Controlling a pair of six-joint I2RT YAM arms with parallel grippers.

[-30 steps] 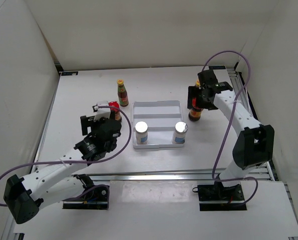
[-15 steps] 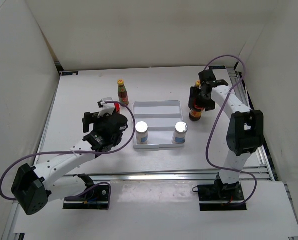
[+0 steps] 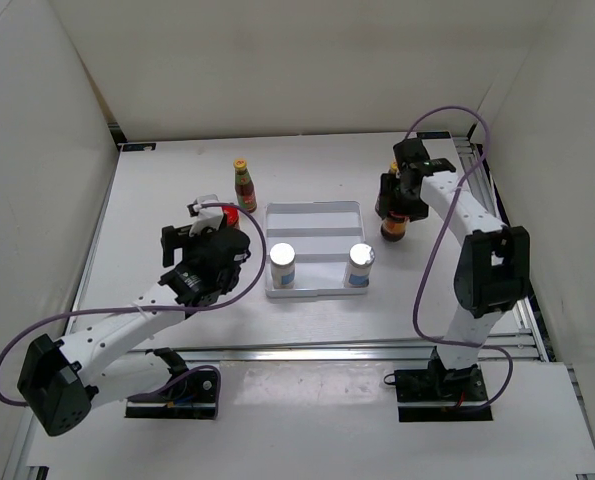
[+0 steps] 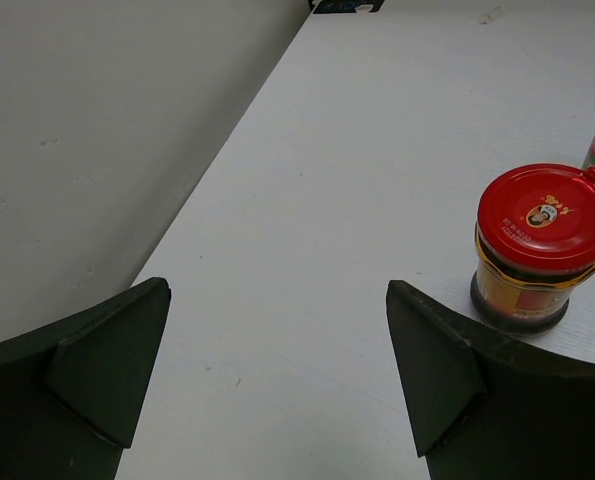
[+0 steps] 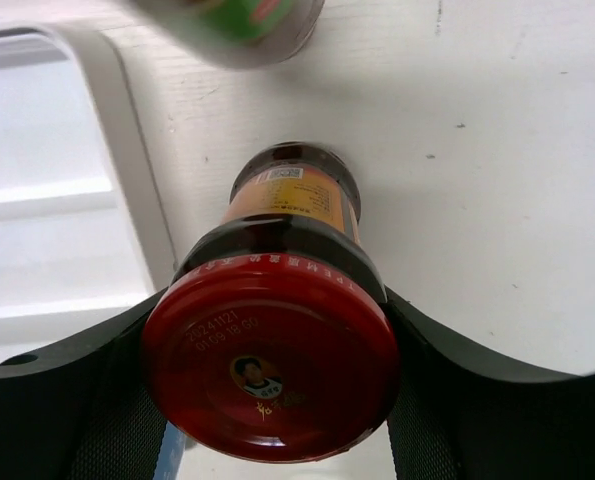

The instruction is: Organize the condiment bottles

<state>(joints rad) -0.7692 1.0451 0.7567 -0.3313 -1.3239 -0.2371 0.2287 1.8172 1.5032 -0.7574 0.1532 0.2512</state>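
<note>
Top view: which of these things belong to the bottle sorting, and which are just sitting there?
Job: left bottle, right bottle (blurred), left jar, right jar, left shaker, right shaker.
Job too: tray.

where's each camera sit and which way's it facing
Top external: above, behind the bases, looking down on the table; left arm, right arm show.
Left wrist: on left arm, facing along the table; its fingers show, red-lidded jar ahead.
Right wrist: on right arm, looking down on a second red-lidded jar between its fingers.
Shared: top external shows both jars.
</note>
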